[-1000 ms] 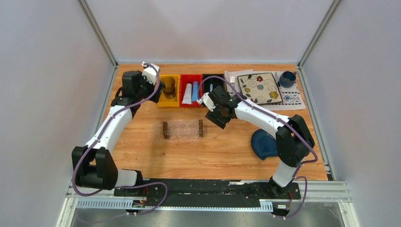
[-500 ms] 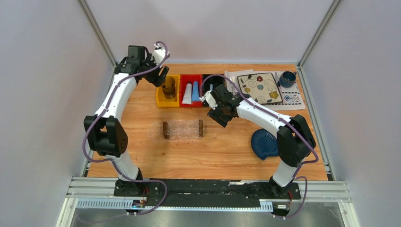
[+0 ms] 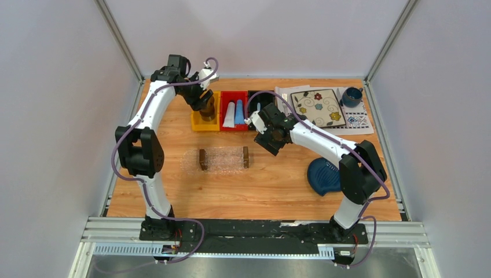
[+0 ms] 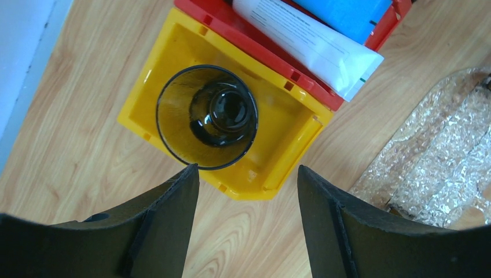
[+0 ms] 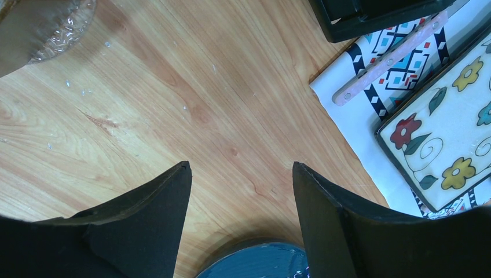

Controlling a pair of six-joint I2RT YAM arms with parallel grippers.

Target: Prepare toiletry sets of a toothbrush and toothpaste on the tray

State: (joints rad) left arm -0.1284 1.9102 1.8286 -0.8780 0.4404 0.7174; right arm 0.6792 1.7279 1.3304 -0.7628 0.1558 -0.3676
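Two toothpaste tubes lie side by side in a red bin [image 3: 234, 110]: a white one [image 3: 230, 114] [image 4: 312, 43] and a blue one [image 3: 239, 111] [image 4: 347, 11]. A pale blue sliver, apparently the toothbrush [image 3: 258, 107], lies in the black bin [image 3: 262, 99] and is partly hidden by my right arm. The clear textured tray [image 3: 223, 159] [image 4: 440, 156], with a brown block at each end, sits mid-table. My left gripper [image 3: 204, 105] [image 4: 248, 174] hangs open over the back left part of the yellow bin. My right gripper [image 3: 272, 138] [image 5: 240, 168] is open above bare wood, right of the tray.
An amber glass [image 4: 207, 116] stands in the yellow bin [image 3: 206, 111] [image 4: 289, 145]. A blue leaf-shaped dish [image 3: 323, 175] [image 5: 260, 260] lies at the right. At the back right are a floral plate [image 3: 317, 107] [image 5: 446, 133], a pink-handled fork [image 5: 388, 61] and a blue cup [image 3: 351, 96].
My left arm has swung up from the left side and reached over the yellow bin, its jaws narrowing a little. The right arm has barely moved.
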